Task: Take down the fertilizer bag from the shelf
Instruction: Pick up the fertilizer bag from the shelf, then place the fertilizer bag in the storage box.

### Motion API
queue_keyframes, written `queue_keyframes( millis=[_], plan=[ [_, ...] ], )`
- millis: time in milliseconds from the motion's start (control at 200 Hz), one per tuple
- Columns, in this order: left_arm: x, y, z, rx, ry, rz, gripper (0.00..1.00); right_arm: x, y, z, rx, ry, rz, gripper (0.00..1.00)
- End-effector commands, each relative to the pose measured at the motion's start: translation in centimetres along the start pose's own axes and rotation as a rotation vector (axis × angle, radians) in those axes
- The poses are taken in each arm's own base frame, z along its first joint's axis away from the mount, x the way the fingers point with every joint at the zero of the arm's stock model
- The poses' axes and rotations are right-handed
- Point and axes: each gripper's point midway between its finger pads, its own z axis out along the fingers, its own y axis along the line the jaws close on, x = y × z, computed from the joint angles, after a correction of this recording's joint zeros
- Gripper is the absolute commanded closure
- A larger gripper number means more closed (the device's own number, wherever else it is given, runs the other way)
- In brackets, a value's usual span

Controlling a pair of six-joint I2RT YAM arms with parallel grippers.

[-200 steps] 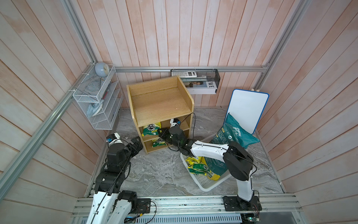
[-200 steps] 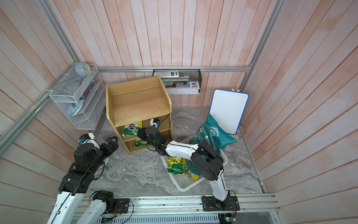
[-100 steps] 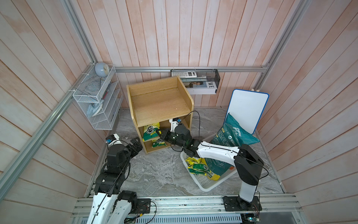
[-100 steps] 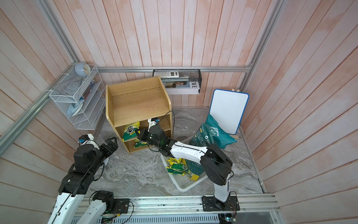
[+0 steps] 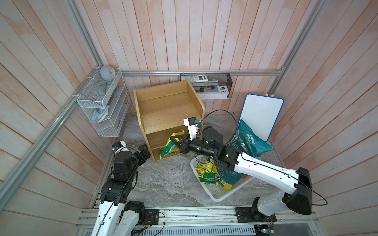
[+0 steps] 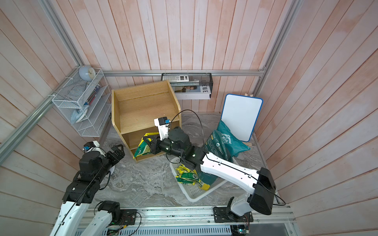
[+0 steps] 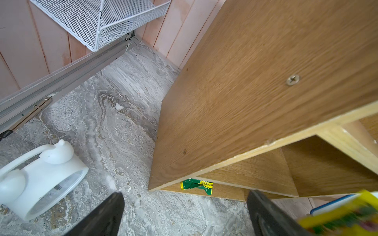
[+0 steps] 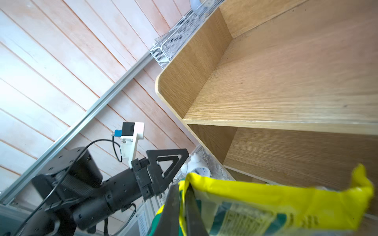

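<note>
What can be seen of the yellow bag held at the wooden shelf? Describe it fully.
The bag is a small, crinkled, glossy pouch, yellow with green print, seemingly plastic. The right gripper is shut on its yellow edge, holding it tilted before the shelf's lower openings. Whether it touches the shelf is unclear.

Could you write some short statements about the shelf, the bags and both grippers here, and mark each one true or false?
1. The right gripper is shut on a yellow-and-green fertilizer bag in front of the light-wood three-tier shelf. True.
2. The shelf's top tier holds a bag. False: it is bare.
3. The left gripper holds the white alarm clock. False: it is open and empty; the clock stands on the floor.
4. The white plastic basket contains yellow-green packets. True.
5. The blue-framed white board lies flat. False: it leans against the wall.
</note>
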Motion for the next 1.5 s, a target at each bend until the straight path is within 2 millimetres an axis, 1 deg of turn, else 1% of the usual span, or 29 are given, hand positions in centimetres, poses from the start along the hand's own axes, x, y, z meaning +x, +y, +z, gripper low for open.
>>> queue_keyframes(
  millis=[0, 70, 80, 130, 240, 360, 390, 455, 505, 555, 705, 760, 810, 920, 995, 1115, 1175, 1250, 1330, 1425, 1495],
  plan=[
    [-1.3, -0.7, -0.5, 0.015, -0.034, 0.004, 0.0, -0.5, -0.5, -3.8, 0.075, 0.095, -0.166, 1.0],
    [-1.3, -0.8, -0.4, 0.024, -0.034, -0.006, 0.0, -0.3, -1.9, -6.8, 0.172, 0.158, -0.212, 1.0],
    [-1.2, -0.8, -0.4, 0.025, -0.033, -0.008, 0.0, -0.5, -1.9, -7.2, 0.182, 0.156, -0.218, 1.0],
    [-1.0, -0.9, -0.2, 0.033, -0.03, -0.023, 0.0, 0.0, -3.0, -9.2, 0.256, 0.199, -0.233, 1.0],
    [-0.6, -1.3, 0.4, 0.066, -0.021, -0.076, 0.0, 1.1, -4.0, -13.0, 0.339, 0.262, -0.211, 1.0],
    [-0.3, -1.8, 1.1, 0.096, -0.013, -0.122, 0.0, 3.7, -5.0, -15.8, 0.394, 0.357, -0.133, 1.0],
    [-0.3, -1.8, 1.3, 0.096, -0.011, -0.127, 0.0, 4.4, -5.3, -16.3, 0.407, 0.38, -0.117, 1.0],
    [-0.2, -1.9, 1.5, 0.096, -0.004, -0.128, 0.0, 5.7, -6.6, -17.0, 0.457, 0.404, -0.092, 1.0],
    [-0.2, -2.0, 1.7, 0.096, 0.001, -0.129, 0.0, 6.3, -7.5, -17.0, 0.488, 0.399, -0.089, 1.0],
    [-0.2, -2.1, 1.7, 0.097, 0.003, -0.127, 0.0, 6.3, -8.5, -16.7, 0.52, 0.368, -0.08, 1.0],
    [-0.2, -2.0, 1.3, 0.092, 0.007, -0.12, 0.0, 5.2, -9.9, -14.3, 0.525, 0.281, -0.049, 1.0],
    [-0.3, -1.8, 1.0, 0.085, 0.004, -0.113, 0.0, 5.2, -10.5, -13.6, 0.546, 0.276, -0.063, 1.0],
    [-0.3, -1.6, 0.8, 0.079, -0.002, -0.109, 0.0, 5.5, -11.7, -13.4, 0.598, 0.283, -0.068, 1.0],
    [-0.3, -1.2, 0.4, 0.068, -0.01, -0.105, 0.0, 7.4, -14.2, -13.4, 0.701, 0.322, -0.052, 1.0],
    [-0.1, -1.1, 0.3, 0.066, -0.009, -0.104, 0.01, 9.0, -15.9, -13.9, 0.767, 0.348, -0.039, 1.0],
    [0.1, -1.1, 0.5, 0.067, -0.001, -0.106, 0.0, 12.1, -18.4, -14.2, 0.838, 0.41, -0.01, 1.0],
    [0.0, -1.3, 0.7, 0.071, 0.001, -0.107, 0.0, 13.9, -19.6, -14.2, 0.875, 0.473, 0.014, 1.0],
    [-0.2, -1.6, 0.7, 0.075, 0.007, -0.099, 0.0, 15.7, -20.7, -13.9, 0.911, 0.555, 0.026, 1.0],
    [-0.3, -1.6, 0.8, 0.071, 0.007, -0.092, 0.01, 16.7, -21.8, -13.5, 0.961, 0.626, 0.006, 1.0],
    [-0.4, -1.8, 0.8, 0.074, 0.005, -0.091, 0.0, 17.2, -23.2, -12.8, 1.023, 0.703, -0.027, 1.0],
    [-0.4, -1.8, 0.7, 0.076, 0.008, -0.092, 0.0, 18.0, -24.1, -12.6, 1.064, 0.813, -0.074, 1.0]
  ],
)
